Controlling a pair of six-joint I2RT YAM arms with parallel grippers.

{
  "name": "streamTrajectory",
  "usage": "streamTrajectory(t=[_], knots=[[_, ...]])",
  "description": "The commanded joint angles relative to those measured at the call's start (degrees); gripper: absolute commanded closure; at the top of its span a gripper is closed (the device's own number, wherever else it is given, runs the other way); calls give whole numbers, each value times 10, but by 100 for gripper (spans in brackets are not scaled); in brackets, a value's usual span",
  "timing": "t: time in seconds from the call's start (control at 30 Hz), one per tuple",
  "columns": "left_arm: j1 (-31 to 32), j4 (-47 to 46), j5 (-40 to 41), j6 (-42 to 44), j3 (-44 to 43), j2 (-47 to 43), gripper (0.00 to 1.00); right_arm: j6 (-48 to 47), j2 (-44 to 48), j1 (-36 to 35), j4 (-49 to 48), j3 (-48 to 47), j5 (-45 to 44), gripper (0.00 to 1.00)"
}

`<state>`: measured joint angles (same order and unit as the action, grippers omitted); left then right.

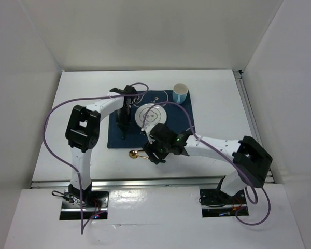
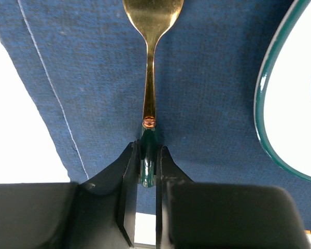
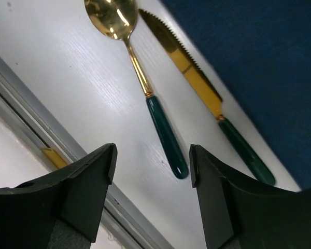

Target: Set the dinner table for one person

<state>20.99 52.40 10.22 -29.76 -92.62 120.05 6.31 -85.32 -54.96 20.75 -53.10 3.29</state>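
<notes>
So the left gripper has its jaws clamped on the green handle of a gold utensil. It's over the blue placemat, right beside the green-rimmed plate, and the bare white surface only shows off to the left of the jaws. The right gripper has its jaws apart right over that surface, with a gold spoon and a serrated knife lying on it just ahead, next to the placemat edge.
</notes>
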Motion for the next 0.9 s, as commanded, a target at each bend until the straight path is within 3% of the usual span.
streamTrajectory(t=[0.0, 0.07, 0.1, 0.17, 0.37, 0.63, 0.73, 0.83, 0.87], knots=[[3, 13, -4, -1, -16, 12, 100, -1, -29, -23, -46, 4, -15, 31], [3, 13, -4, -1, -16, 12, 87, -6, -53, -23, -46, 4, -15, 35], [3, 18, -4, -1, -16, 12, 71, -6, -59, -28, -46, 9, -21, 36], [3, 18, -4, -7, -16, 7, 55, -6, -66, -28, -61, 17, -21, 38], [3, 55, -4, -29, -22, -64, 26, -6, -103, -33, -61, 36, -34, 47], [3, 101, -5, -49, -56, -178, 24, -11, -125, -59, -55, 36, -45, 66], [3, 119, 1, -55, -85, -203, 24, -11, -102, -67, -28, 19, -57, 77], [3, 141, -5, -55, -124, -210, 24, -11, -76, -74, 3, -9, -63, 81], [-2, 141, -5, -55, -134, -215, 24, -11, -64, -79, 14, -18, -68, 87]])
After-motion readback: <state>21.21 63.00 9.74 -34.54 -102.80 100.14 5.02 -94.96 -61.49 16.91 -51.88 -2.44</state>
